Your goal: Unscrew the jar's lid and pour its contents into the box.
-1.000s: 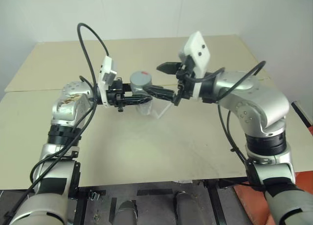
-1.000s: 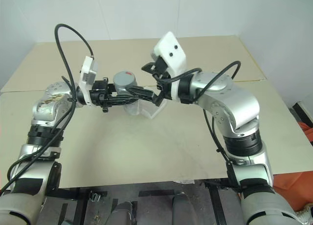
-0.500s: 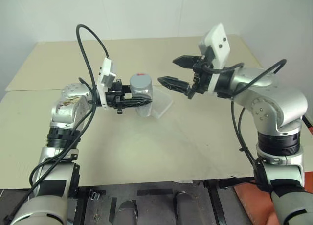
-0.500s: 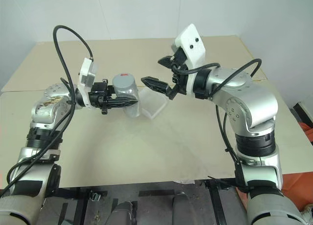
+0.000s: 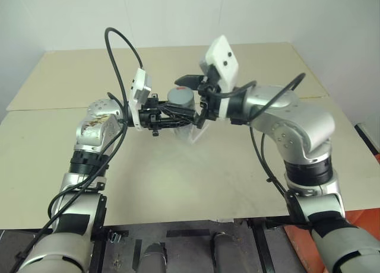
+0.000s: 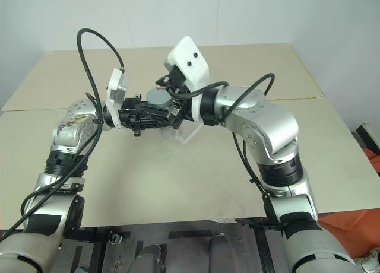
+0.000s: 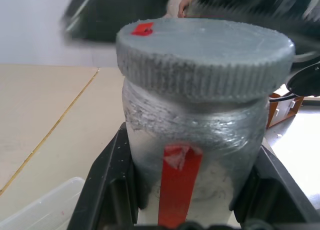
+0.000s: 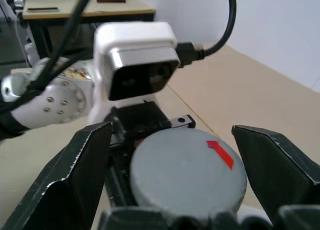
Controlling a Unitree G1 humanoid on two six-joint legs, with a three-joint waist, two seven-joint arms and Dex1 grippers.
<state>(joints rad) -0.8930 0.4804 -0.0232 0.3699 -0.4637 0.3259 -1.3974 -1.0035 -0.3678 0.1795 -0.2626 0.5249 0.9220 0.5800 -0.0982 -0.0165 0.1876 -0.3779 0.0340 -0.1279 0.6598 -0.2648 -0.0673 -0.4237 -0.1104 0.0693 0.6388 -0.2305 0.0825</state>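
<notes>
Left gripper (image 5: 172, 116), left of frame centre in the head view, has its fingers clamped tight on the jar (image 7: 192, 155), one on each side of the glass below the cap. Jar is held upright and clear of the counter (image 5: 178, 184), lid up. My read: the left arm is acting as a vise so the cap can be turned from the other side.

Lid (image 8: 187, 172) is still seated on the jar, grey, ribbed edge, small red mark on its flat top. A red strip runs down the jar wall. Inside I can make out a pale fill in the lower part; the brown bits can't be resolved, glass is too hazy.

Right gripper (image 8: 187, 165), coming in from the right of centre, has its fingers spread wide, one on each side of the lid, holding nothing. The wrist view shows gaps on both sides of the cap, so no contact yet. Looks lined up for the grab-and-twist.

Box (image 5: 196, 133), clear plastic, sits on the counter just below and right of the jar, partly behind the grippers. A corner of it shows in the left wrist view and looks empty. Placed close, likely so the pour is only a short tip over.
</notes>
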